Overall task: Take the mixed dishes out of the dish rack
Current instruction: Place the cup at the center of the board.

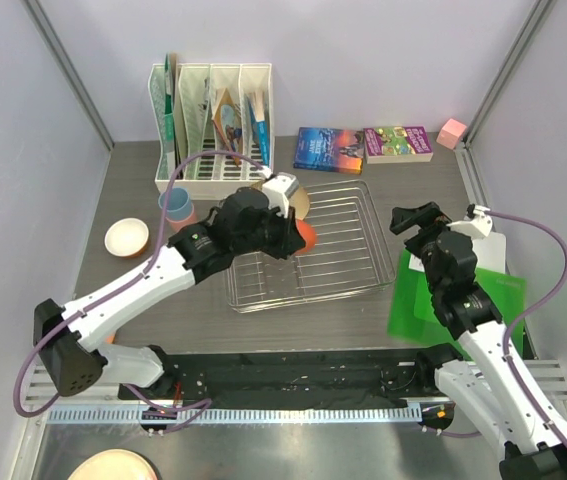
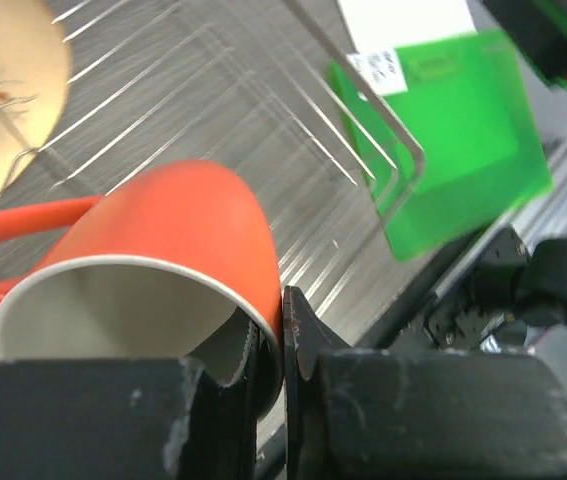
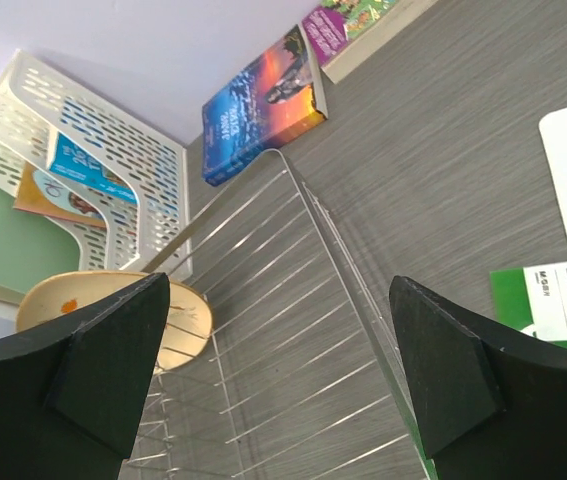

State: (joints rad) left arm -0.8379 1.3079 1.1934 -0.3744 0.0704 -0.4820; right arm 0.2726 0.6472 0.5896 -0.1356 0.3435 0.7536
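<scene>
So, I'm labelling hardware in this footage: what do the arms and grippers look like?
The left arm and right arm are white shells with black joints, each trailed by a looping purple cable. The left gripper and right gripper are matte black, with blocky wedge-shaped fingers.

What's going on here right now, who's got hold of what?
The left gripper is clamped on the rim of the orange mug, one finger inside and one outside, over the dish rack. The patterned plate sits at the rack's far edge. The right gripper is open and holds nothing, beside the rack. The small bowl, grey-blue cup and pink cup are on the table, left of the rack.
</scene>
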